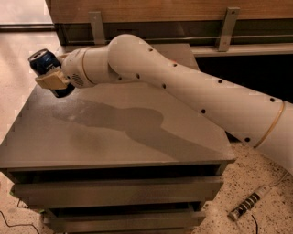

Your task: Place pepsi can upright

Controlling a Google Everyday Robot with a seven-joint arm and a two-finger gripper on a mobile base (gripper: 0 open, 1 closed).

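Over the back left corner of the counter point(114, 137), the pepsi can point(42, 62) is held up in the air by the gripper point(51, 75). The gripper is closed tight on the can. One tan finger point(51, 81) is seen pressed on the lower side of the can. The other finger is hidden behind it. The can is dark blue, and its silver top is turned up and to the left. The can is tilted, not straight up. It is not touching the counter. Part of it is seen just past the left edge.

The gripper is carried by a long white arm point(183, 87). The arm is stretched from the right side, across the back half of the counter, to the left edge. Small dark dots are seen along the arm. A big dark shadow point(132, 123) is cast by the arm on the middle of the grey top.

Under the front edge, grey drawers point(114, 192) are stacked one below the other. Near the front right corner, a white power strip point(247, 208) is laid on the speckled floor point(256, 183). Behind the back edge, a wooden wall point(160, 9) is seen, with two metal brackets point(227, 27) fixed to it.
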